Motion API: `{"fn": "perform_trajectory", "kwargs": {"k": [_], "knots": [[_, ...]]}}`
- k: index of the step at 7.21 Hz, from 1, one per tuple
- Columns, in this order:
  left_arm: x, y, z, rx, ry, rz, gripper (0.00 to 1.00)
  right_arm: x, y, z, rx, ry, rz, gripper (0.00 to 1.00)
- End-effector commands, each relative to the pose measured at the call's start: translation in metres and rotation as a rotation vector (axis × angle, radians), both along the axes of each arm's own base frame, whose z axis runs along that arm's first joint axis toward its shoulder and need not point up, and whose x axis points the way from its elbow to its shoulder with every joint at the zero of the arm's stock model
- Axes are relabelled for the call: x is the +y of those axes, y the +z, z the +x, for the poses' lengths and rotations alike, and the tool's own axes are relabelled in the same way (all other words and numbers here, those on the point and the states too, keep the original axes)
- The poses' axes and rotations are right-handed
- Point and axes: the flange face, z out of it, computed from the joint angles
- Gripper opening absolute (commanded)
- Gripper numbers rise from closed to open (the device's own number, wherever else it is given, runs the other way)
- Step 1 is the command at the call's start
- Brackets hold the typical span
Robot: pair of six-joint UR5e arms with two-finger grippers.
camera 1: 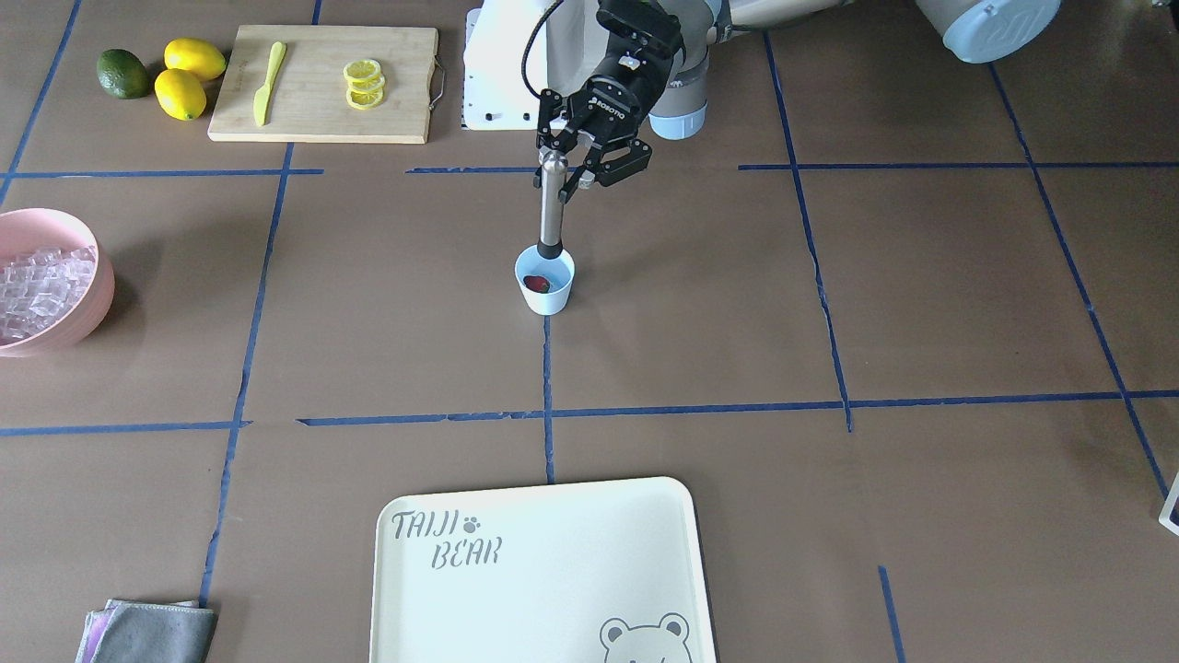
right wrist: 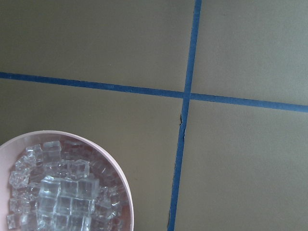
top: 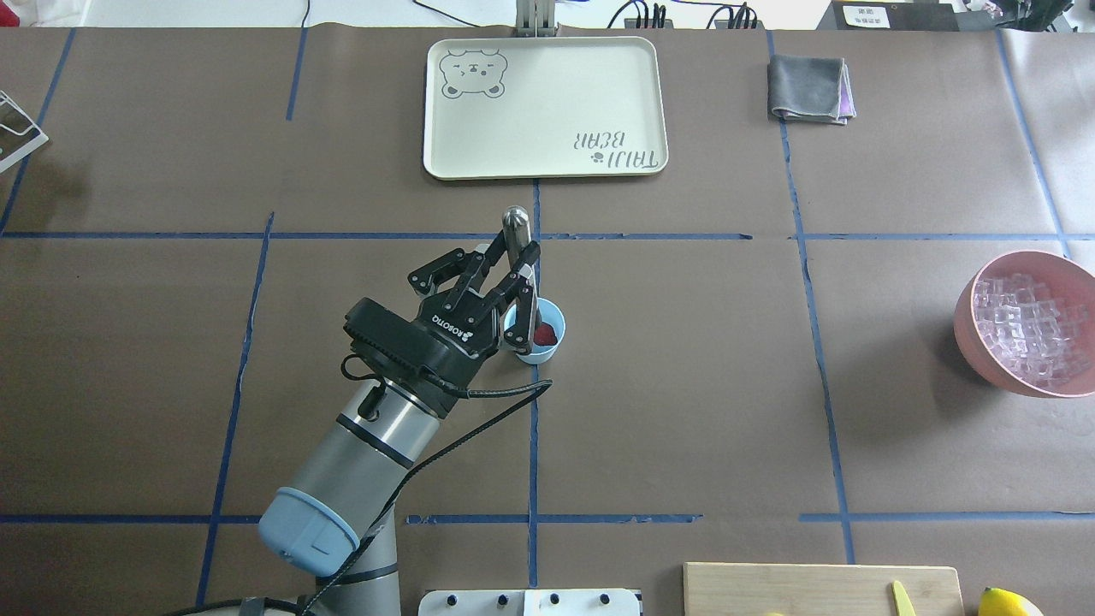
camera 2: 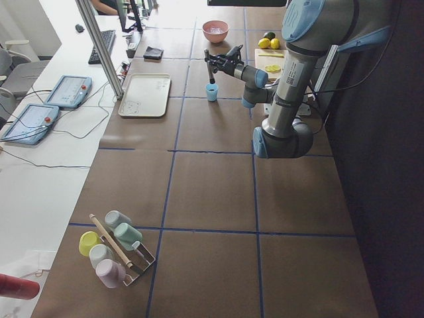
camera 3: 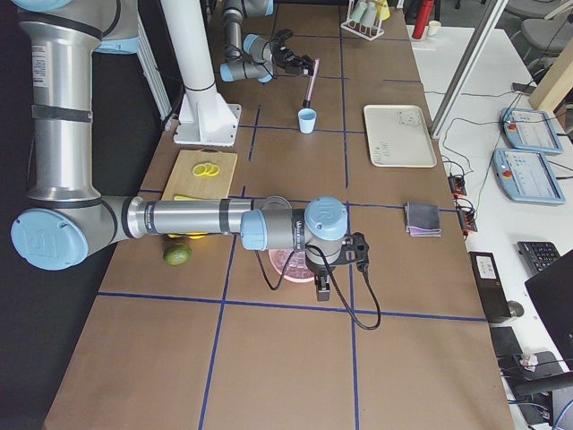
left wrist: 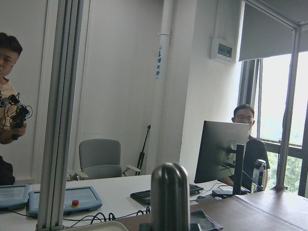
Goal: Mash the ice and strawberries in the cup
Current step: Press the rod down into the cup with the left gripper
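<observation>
Pointing level forward, the left hand clamps a near-upright muddler just above the cup.

reaches forward with the left gripper, clamped near the top of an upright metal muddler; hangs the right gripper low, pointing down, open.

You are seeing the lower end of the masher just above the cup. The right gripper is showing only in the right side view, its jaws open, and the front view's edge is cutting off the pink bowl.
</observation>
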Motion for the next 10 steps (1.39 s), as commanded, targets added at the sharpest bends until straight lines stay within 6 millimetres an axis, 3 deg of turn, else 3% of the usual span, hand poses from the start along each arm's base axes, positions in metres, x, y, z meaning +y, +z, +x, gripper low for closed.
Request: {"fn": "perform_trajectory", "kwargs": {"k": [1, 4, 6, 10], "knots": [[-0.003, 0.004, 0.018, 0.000, 0.002, 0.000, 0.00, 0.000, 0.005, 0.000, 0.002, -0.004, -0.005, 1.00], [-0.005, 0.009, 0.021, -0.012, -0.001, -0.003, 0.00, -0.002, 0.010, -0.002, 0.003, -0.010, -0.011, 1.00], [-0.006, 0.028, 0.031, -0.018, 0.002, -0.004, 0.00, -0.002, 0.010, -0.002, 0.003, -0.010, -0.009, 1.00], [-0.008, 0.041, 0.041, -0.007, 0.013, -0.033, 0.00, -0.002, 0.009, -0.002, 0.003, -0.010, -0.007, 1.00]]}}
